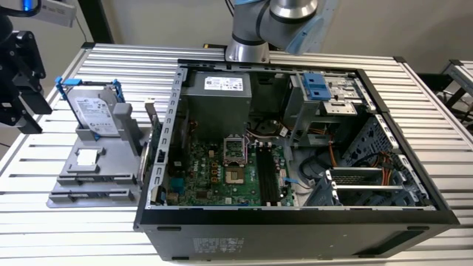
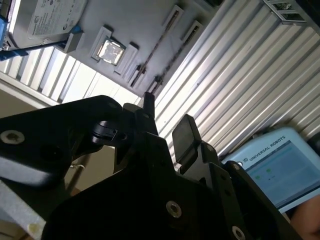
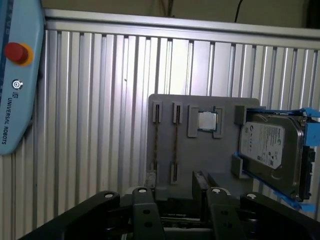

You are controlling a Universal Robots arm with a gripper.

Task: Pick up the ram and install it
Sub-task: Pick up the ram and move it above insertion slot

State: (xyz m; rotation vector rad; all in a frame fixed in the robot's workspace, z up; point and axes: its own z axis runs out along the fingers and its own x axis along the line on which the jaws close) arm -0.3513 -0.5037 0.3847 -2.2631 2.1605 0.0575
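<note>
Arm's black end (image 1: 19, 77): you are seeing it hanging at the exterior view's left edge, beside the gray holder and apart from it.
Hand (image 3: 178, 197): your hand is hovering over the slatted tabletop (image 1: 111, 55) near the holder. Its fingers (image 2: 187, 131) are standing spread, with bright slats showing between them, and they are pinching nothing.
Gray holder (image 1: 111, 166): it is lying flat on the tabletop, just beside the case's outer wall on the exterior view's left.
Hard drive (image 1: 99, 111): it is sitting in its blue rails at the holder's far end.
Processor chip (image 3: 206, 120): it is resting in a square recess of the holder, between the narrow slots and the hard drive.
Ram (image 3: 175, 145): your task piece is sitting on edge in one of the holder's two narrow slots and showing as a thin dark strip. It is outside the case, and the hand is not touching it.
Computer case (image 1: 296, 221): it is lying on its side with the open face turned up.
Motherboard (image 1: 214, 177): it is lying green on the case floor.
Memory slots (image 1: 267, 176): the long black slots are running along the board, well apart from the ram.
Arm base (image 1: 247, 50): it is standing behind the case.
Pendant (image 2: 280, 170): it is showing at the edge of both wrist views.
</note>
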